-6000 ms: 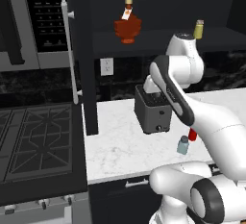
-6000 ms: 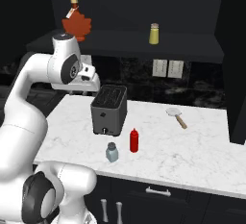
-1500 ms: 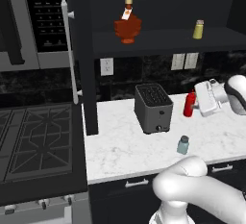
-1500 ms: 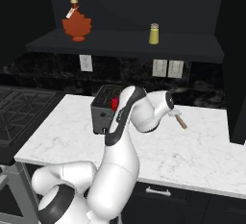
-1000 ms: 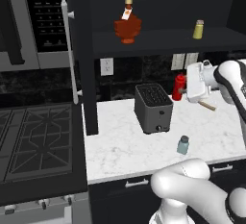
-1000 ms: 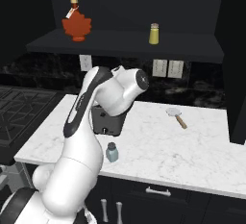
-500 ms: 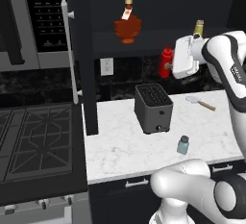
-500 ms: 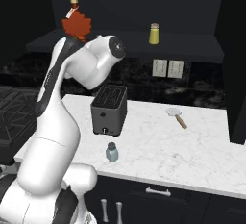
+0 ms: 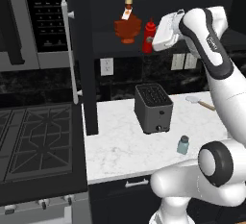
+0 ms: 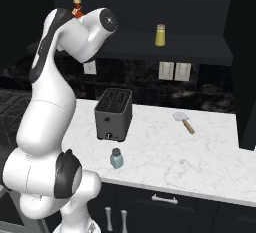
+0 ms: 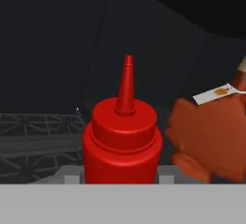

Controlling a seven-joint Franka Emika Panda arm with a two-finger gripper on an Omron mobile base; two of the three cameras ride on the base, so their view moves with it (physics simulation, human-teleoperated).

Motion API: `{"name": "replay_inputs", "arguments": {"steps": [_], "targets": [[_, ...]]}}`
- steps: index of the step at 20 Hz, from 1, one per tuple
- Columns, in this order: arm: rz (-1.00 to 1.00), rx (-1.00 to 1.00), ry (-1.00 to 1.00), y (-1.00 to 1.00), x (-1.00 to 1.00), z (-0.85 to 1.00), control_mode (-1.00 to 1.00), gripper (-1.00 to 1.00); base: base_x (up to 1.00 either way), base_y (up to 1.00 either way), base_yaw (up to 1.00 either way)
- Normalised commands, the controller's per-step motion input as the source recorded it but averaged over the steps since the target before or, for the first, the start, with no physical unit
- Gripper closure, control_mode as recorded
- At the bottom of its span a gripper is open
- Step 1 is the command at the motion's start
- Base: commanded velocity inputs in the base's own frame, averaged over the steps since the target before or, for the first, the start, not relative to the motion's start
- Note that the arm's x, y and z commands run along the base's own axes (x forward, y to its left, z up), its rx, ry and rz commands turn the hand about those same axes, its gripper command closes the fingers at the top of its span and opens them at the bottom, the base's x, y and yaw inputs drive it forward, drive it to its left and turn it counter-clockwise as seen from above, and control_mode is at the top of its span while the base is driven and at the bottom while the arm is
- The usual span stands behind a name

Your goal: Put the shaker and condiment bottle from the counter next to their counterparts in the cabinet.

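Observation:
The red condiment bottle (image 9: pixel 149 34) is up at the cabinet shelf (image 9: pixel 108 43), just right of the squat amber bottle (image 9: pixel 127 26). My gripper (image 9: pixel 153 38) is shut on it from the right. In the hand view the red condiment bottle (image 11: pixel 123 136) stands upright between the fingers, with the amber bottle (image 11: pixel 209 139) close beside it. Down on the white counter (image 9: pixel 122 153), the pale blue shaker (image 9: pixel 182 144) stands in front of the toaster; it is the same shaker (image 10: pixel 116 158) in the right base view. The yellow shaker (image 10: pixel 160 35) stands on the shelf further right.
A dark toaster (image 9: pixel 153 108) sits mid-counter, and a wooden-handled utensil lies behind it to the right. The cabinet door with its white bar handle (image 9: pixel 67 55) hangs open at the left of the shelf. A stove (image 9: pixel 33 139) adjoins the counter on the left.
The arm has carried the red bottle up from counter height and leftward to the cabinet shelf, ending beside the amber bottle. The shaker has stayed on the counter.

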Motion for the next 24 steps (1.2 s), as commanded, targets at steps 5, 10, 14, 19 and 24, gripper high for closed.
{"name": "replay_inputs", "arguments": {"steps": [5,10,14,19,24], "targets": [[-0.14,0.01,0.0,0.01,0.89,0.0,-1.0,1.0,0.0,0.0,0.0],[-0.12,0.01,0.05,0.04,0.75,-0.05,-1.0,1.0,0.0,0.0,0.0],[-0.09,0.02,0.02,0.03,0.51,-0.26,-1.0,1.0,0.0,0.0,0.0],[-0.05,0.04,0.05,0.04,0.42,-0.25,-1.0,1.0,0.0,0.0,0.0],[-0.05,0.03,0.02,0.09,0.23,-0.21,-1.0,1.0,0.0,0.0,0.0]]}}
